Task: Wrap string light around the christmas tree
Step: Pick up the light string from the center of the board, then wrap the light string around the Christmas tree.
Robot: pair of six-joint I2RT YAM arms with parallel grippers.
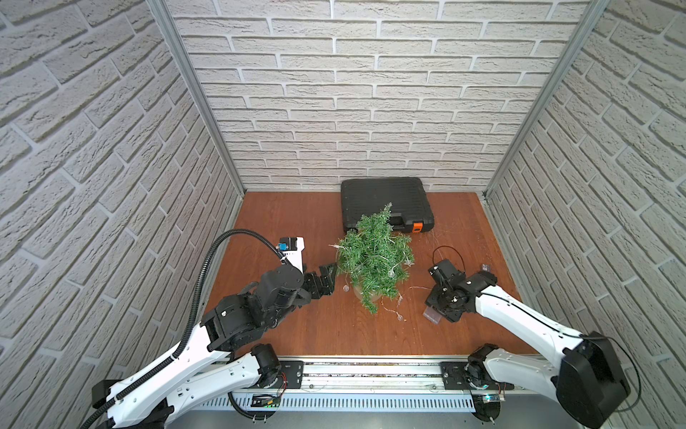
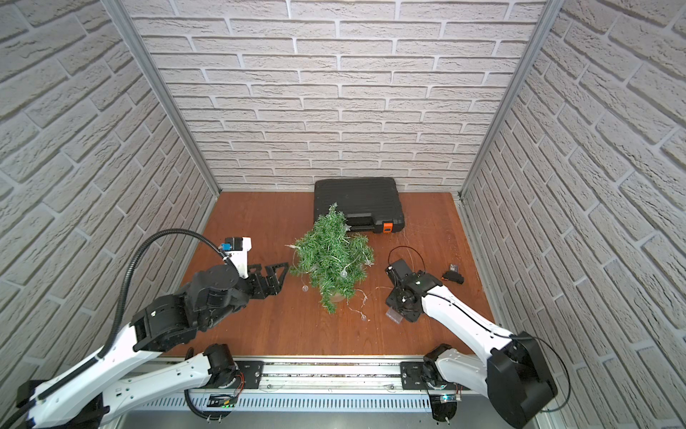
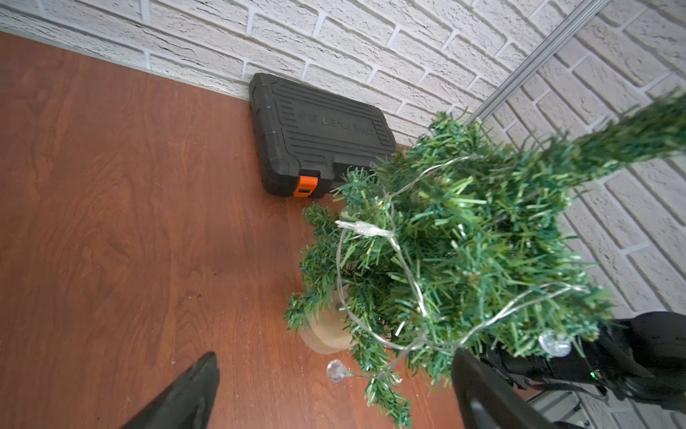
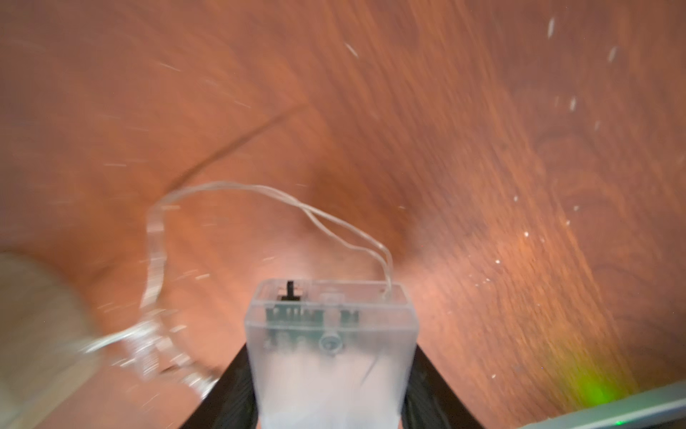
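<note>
Right jaws: partly closed on the clear box at the end of the string light. The right wrist view shows a black finger against each side of the box. In a top view the box is low over the bench, at the near right.
Slack tail: the pale wire runs from the box across the bench to the foot of the tree, with one round bulb lying on the wood.
Left jaws: spread wide and holding nothing, just beside the lower left branches. I cannot tell whether a finger brushes the wire there.
Christmas tree: at mid-bench in its beige pot, with the tip leaning toward the back wall. A few loops of wire, some bulbs and a star already lie in the needles.
Step in hand: probably mid-wrap, with the box end just taken up so the remaining tail can be wound on.
Next move: likely lift the box and carry it round the tree, keeping the wire loose enough that it neither tips the light tree nor pulls loops off. The free jaws could steady the tree or take the box on the far side.
Behind: a black tool case lies against the wall, apart from the work.
</note>
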